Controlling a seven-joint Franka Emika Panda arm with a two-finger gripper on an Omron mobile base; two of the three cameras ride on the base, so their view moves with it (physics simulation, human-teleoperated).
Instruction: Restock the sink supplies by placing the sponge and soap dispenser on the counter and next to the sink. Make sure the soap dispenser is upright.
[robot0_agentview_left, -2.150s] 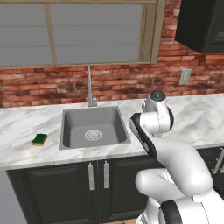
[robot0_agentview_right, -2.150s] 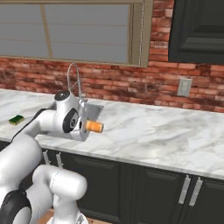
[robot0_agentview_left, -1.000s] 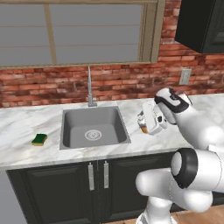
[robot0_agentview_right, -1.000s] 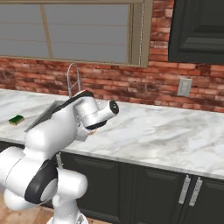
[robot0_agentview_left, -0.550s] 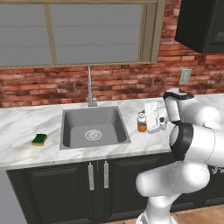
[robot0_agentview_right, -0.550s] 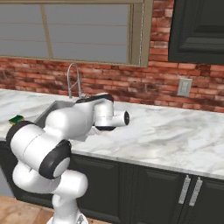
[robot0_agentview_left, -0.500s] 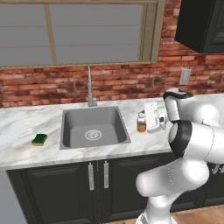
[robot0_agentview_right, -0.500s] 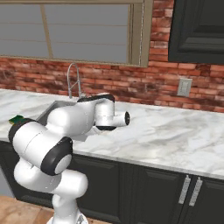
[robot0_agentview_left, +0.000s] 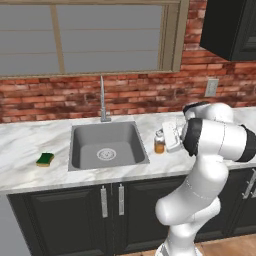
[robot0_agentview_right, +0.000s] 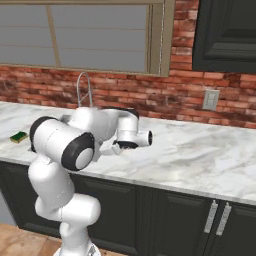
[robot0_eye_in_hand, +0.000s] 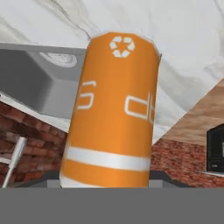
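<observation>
the counter (robot0_agentview_left: 30, 145) runs under brick and window, with the sink (robot0_agentview_left: 107, 147) and its faucet (robot0_agentview_left: 102, 100) left of my arm. the soap dispenser (robot0_agentview_left: 159, 142) stands upright just right of the basin, in my claw (robot0_agentview_left: 169, 137); i'm clenched on it. the sponge (robot0_agentview_left: 45, 159) lies left of the sink.

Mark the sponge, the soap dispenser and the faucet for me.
sponge (robot0_agentview_left: 45, 159), left base view, its green top.
soap dispenser (robot0_agentview_left: 159, 144), left base view, its orange body.
faucet (robot0_agentview_left: 103, 100), left base view, mid-stem.
</observation>
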